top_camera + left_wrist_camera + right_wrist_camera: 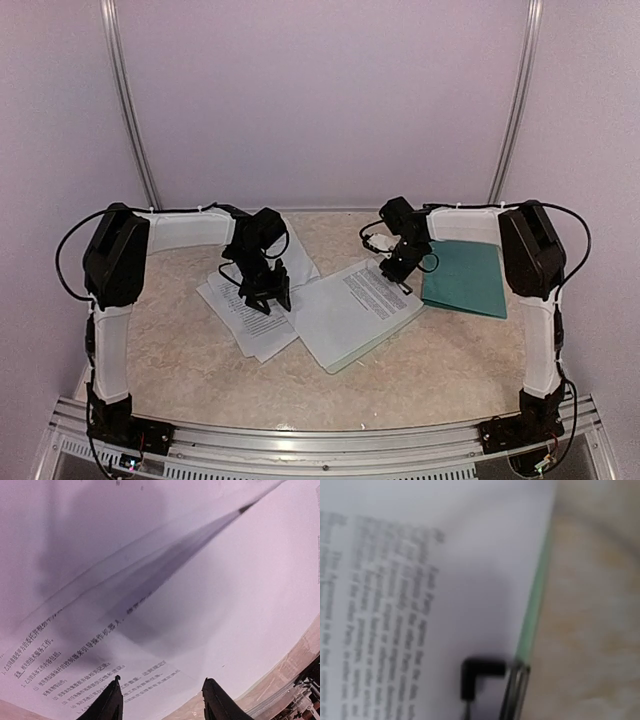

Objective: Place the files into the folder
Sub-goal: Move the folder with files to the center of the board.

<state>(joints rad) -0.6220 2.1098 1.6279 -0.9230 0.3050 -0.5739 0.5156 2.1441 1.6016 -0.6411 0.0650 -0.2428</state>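
Evidently the left claw (162, 701) is held open and empty over the files (240, 320) at centre-left of the table (180, 345), seemingly for a sheet to be taken, while the right claw (400, 268), whose opening cannot be told, is placed at the clipboard (535, 600) edge beside the folder (465, 278), centre-right.

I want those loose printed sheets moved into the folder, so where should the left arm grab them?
Take the files by the near corner where the sheets fan apart, with the left gripper coming in low from the near side. They lie flat on the table, so probably only an offset edge lets a finger slip under.
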